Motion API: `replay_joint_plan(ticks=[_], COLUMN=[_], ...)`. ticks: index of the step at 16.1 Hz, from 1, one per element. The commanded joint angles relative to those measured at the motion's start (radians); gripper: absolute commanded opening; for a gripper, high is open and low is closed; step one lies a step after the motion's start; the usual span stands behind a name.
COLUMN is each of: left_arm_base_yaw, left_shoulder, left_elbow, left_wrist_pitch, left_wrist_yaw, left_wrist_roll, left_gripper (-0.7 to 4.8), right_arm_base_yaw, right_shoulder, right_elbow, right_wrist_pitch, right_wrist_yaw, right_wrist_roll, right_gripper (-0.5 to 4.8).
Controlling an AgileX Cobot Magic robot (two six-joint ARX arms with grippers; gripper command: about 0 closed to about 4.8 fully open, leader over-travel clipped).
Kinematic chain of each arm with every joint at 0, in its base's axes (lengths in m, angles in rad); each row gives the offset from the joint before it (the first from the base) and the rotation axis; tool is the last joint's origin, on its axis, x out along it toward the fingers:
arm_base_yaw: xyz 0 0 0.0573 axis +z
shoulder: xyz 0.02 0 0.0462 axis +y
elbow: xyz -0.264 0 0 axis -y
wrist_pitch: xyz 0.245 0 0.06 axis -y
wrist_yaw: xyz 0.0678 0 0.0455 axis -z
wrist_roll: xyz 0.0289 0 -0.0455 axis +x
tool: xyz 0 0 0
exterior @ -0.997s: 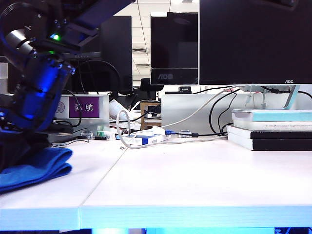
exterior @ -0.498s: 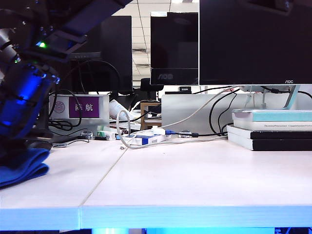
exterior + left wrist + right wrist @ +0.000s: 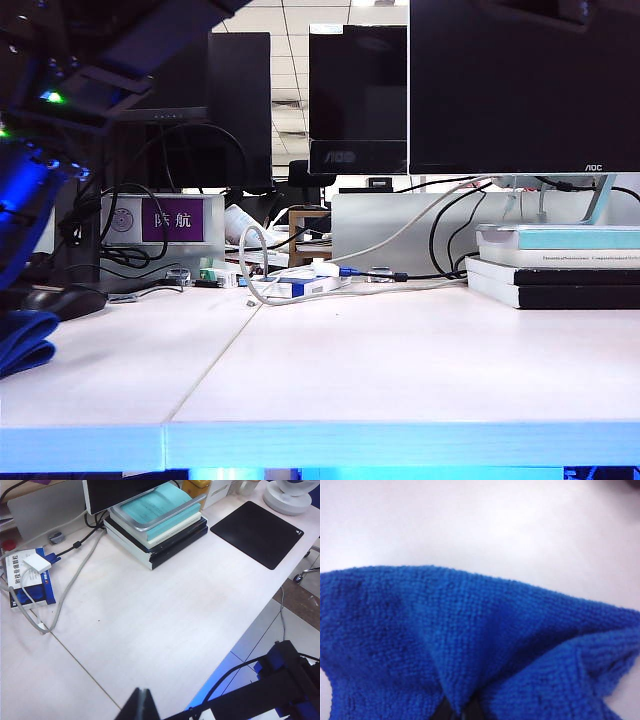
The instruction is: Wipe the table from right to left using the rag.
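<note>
Blue rag [image 3: 470,645] pinched in right gripper [image 3: 459,711]; left gripper [image 3: 141,705] aloft.

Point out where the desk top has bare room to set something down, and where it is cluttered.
Bare: the broad table stretch from its front edge back to the cables, between the rag at far left, pinched in the shut right gripper, and the stacked books. Crowded: the back strip with cables, adapter box and mouse. The left gripper hangs above the front edge.
</note>
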Motion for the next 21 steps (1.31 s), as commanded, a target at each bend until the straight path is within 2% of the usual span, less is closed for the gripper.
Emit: replay_joint_plan(ticks=[1, 4, 7, 9, 11, 12, 13, 14, 17, 21], left_arm_base_yaw=[0.0, 0.0, 0.0, 0.0, 0.0, 0.0, 0.0, 0.0, 0.001, 0.001], left_shoulder=[-0.003, -0.003, -0.003, -0.003, -0.008, -0.013, -0.017, -0.023, -0.042, -0.058], left_elbow=[0.002, 0.003, 0.003, 0.003, 0.007, 0.011, 0.013, 0.013, 0.013, 0.013], left_wrist_pitch=[-0.017, -0.096, -0.213, -0.251, -0.25, -0.251, -0.251, -0.25, -0.251, -0.251], left_wrist_yaw=[-0.015, -0.266, -0.452, -0.56, -0.565, -0.565, -0.57, -0.586, -0.651, -0.655], left_wrist_roll=[0.0, -0.005, -0.094, -0.098, -0.098, -0.098, -0.108, -0.12, -0.124, -0.125], left_gripper=[-0.05, -0.05, -0.05, -0.05, -0.05, -0.05, -0.05, -0.05, -0.05, -0.05], right_arm_base_yaw=[0.004, 0.002, 0.002, 0.0, 0.0, 0.0, 0.0, 0.0, -0.003, -0.002], right_shoulder=[-0.002, -0.002, -0.002, -0.002, -0.003, -0.003, -0.004, -0.005, -0.01, -0.04], right_elbow=[0.001, 0.001, 0.001, 0.001, 0.001, 0.001, 0.002, 0.002, 0.002, 0.002], right_wrist_pitch=[0.006, -0.013, -0.022, -0.032, -0.032, -0.034, -0.04, -0.051, -0.076, -0.085], right_wrist_yaw=[0.01, 0.011, 0.012, 0.012, 0.012, 0.013, 0.029, 0.039, 0.037, 0.038], right_wrist_roll=[-0.002, -0.007, -0.007, -0.008, -0.011, -0.025, -0.026, -0.026, -0.028, -0.053], right_gripper=[-0.06, -0.06, -0.06, -0.06, -0.05, 0.59, 1.86, 2.61, 2.62, 2.62])
